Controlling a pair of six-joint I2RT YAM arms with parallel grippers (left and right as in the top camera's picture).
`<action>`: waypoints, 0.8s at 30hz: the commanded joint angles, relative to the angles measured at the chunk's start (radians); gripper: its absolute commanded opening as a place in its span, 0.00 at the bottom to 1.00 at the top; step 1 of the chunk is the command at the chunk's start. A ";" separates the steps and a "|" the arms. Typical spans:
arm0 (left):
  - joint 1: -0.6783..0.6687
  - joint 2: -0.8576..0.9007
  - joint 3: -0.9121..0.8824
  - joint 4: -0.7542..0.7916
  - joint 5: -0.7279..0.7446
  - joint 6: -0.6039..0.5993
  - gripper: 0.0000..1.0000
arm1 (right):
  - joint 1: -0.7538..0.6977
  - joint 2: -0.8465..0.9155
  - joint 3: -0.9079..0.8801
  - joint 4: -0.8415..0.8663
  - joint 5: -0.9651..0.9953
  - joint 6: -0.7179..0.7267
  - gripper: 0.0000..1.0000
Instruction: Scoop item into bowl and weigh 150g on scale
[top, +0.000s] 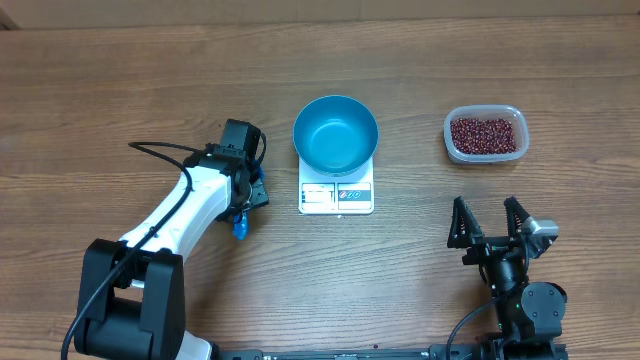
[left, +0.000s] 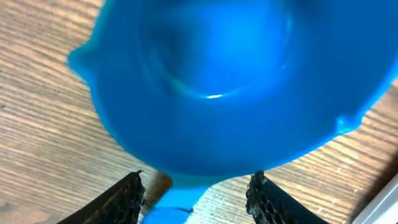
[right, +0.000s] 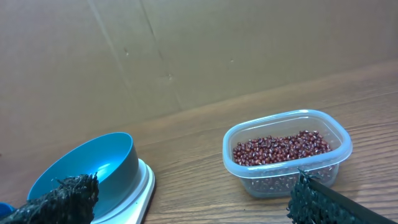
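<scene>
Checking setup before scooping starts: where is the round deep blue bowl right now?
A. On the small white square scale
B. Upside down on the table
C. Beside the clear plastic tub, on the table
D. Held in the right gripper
A: the round deep blue bowl sits upright on the small white square scale, its inside empty.

Blue bowl, white scale, dark red-brown beans, wood-grain table

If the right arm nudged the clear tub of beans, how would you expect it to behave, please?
The clear tub looks thin-walled, so it would probably flex under the fingers. It is low and wide, so it should slide rather than tip. The beans fill it only partway and lie loose, so a sharp push would likely shift them.
</scene>
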 joint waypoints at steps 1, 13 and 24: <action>0.002 0.007 -0.010 0.019 0.008 0.048 0.62 | 0.004 -0.008 -0.011 0.003 0.007 0.000 1.00; 0.002 0.003 0.064 -0.002 0.009 0.126 0.92 | 0.004 -0.008 -0.011 0.003 0.006 0.001 1.00; 0.002 0.033 0.047 -0.011 0.011 0.045 0.77 | 0.004 -0.008 -0.011 0.003 0.006 0.000 1.00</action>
